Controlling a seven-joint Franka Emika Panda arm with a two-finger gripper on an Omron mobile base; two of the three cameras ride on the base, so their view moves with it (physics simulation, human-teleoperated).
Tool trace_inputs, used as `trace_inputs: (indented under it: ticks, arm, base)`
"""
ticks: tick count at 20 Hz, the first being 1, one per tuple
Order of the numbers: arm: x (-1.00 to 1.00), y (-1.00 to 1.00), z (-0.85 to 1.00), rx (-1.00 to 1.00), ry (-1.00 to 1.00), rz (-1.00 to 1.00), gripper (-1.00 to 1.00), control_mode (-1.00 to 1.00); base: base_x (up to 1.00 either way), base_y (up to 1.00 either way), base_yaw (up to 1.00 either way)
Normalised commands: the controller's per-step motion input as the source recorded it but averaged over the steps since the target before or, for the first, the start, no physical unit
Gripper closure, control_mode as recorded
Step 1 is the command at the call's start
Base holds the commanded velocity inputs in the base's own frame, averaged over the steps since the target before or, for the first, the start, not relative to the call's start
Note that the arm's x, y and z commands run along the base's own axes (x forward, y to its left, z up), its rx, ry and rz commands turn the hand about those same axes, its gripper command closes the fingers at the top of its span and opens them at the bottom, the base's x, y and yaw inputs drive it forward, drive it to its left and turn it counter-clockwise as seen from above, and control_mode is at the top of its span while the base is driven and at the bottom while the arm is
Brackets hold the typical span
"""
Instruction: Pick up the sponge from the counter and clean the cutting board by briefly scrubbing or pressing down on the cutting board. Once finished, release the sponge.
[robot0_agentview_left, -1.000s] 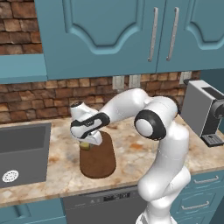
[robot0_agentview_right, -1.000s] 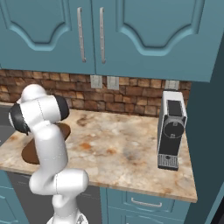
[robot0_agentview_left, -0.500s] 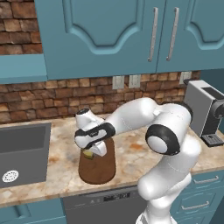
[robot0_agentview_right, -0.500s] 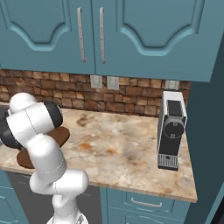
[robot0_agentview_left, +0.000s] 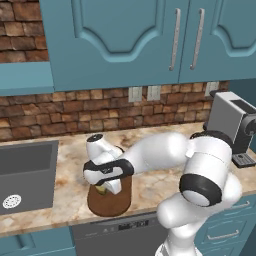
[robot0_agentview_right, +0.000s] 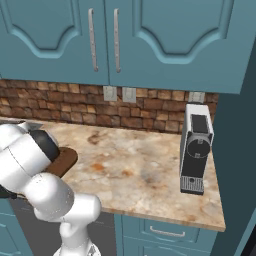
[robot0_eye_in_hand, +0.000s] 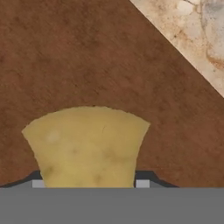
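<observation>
1. The small yellow-olive soft sponge (robot0_eye_in_hand: 87, 146) sits between the gripper (robot0_eye_in_hand: 87, 183) finger tips in the hand view. The fingers are closed in against its two pinched sides, so the gripper has hold of it. Only the top edges of the dark tips show; the rest is cut off at the bottom of that view.

2. In the left base view the sponge (robot0_agentview_left: 102, 189) is a small yellowish patch under the white hand, mostly covered by it. The gripper (robot0_agentview_left: 104, 190) fingers themselves are too hidden there to make out.

3. The flat dark brown wooden cutting board (robot0_agentview_left: 112, 202) lies near the front edge of the beige and tan marbled stone counter (robot0_agentview_left: 155, 180). Its rear part is hidden behind the hand and forearm, so only the rounded near end shows.

4. In the hand view the cutting board (robot0_eye_in_hand: 87, 57) lies directly behind the sponge. Whether the sponge presses on the wood or is just above it cannot be told. A corner of counter (robot0_eye_in_hand: 192, 35) shows at the upper right.

5. In the right base view the arm's white and dark joints cover most of the cutting board (robot0_agentview_right: 65, 160); only one brown rounded end shows.

6. A grey sink basin (robot0_agentview_left: 25, 170) is cut off by the left edge of the left base view. A grey and black coffee machine (robot0_agentview_right: 196, 147) stands well apart from the board, at the counter's right end.
</observation>
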Motion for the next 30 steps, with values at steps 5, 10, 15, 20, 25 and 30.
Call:
trace_inputs:
  ticks: [5,10,15,20,25,30]
  arm:
    - [-0.82,0.00,-0.19,0.00,0.00,-0.13,1.00,-1.00]
    - [-0.74,0.00,-0.07,0.00,0.00,-0.13,1.00,-1.00]
    - [-0.45,-0.01,0.00,0.00,0.00,-0.11,1.00,-1.00]
    - [0.00,0.00,0.00,0.00,0.00,-0.08,1.00,-1.00]
    - [0.23,-0.01,0.00,0.01,0.00,-0.04,1.00,-1.00]
    - [0.18,0.00,0.00,0.03,0.00,0.00,1.00,-1.00]
  base:
    - [0.00,0.00,0.00]
    - [0.00,0.00,0.00]
    - [0.00,0.00,0.00]
    - [0.00,0.00,0.00]
    - [0.00,0.00,0.00]
    - [0.00,0.00,0.00]
